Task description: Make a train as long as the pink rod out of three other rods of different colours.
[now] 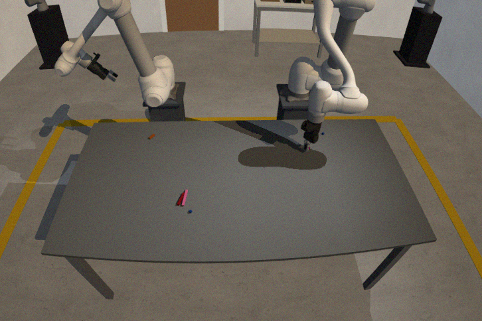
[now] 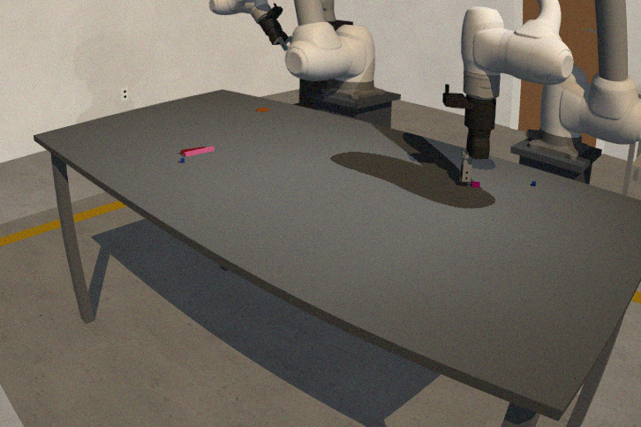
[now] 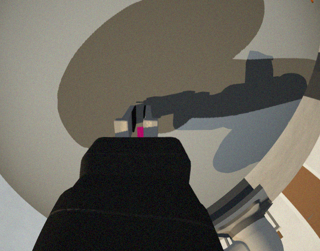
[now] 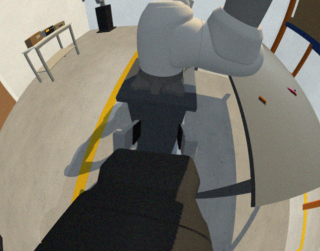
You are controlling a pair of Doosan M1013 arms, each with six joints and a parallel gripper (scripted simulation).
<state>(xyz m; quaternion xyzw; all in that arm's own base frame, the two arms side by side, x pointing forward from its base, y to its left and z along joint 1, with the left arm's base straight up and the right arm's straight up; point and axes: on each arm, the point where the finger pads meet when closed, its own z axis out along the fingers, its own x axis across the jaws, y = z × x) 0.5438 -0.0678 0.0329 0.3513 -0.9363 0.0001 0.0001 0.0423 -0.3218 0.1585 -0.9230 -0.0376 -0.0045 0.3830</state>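
My left gripper [image 1: 306, 148] [image 2: 465, 177] [image 3: 140, 113] is low over the table, its fingers shut on what looks like a grey rod [image 3: 140, 114]. A magenta rod [image 2: 475, 184] [image 3: 140, 131] lies on the table close by the fingertips, with a small gap to the grey rod in the left wrist view. An orange rod [image 1: 151, 136] [image 2: 262, 109] [image 4: 262, 99] lies near the table's back edge. The pink rod [image 1: 184, 197] [image 2: 199, 152] lies beside a red rod [image 1: 180, 199]. My right gripper [image 1: 113, 75] [image 4: 159, 130] is open and empty, away from the table.
One blue rod [image 1: 190, 211] [image 2: 182, 161] lies near the pink rod. Another blue rod [image 1: 322, 133] [image 2: 533, 183] lies near the table's back edge, not far from the left gripper. The left arm's shadow falls across the table [image 1: 249, 224] [image 2: 320, 213].
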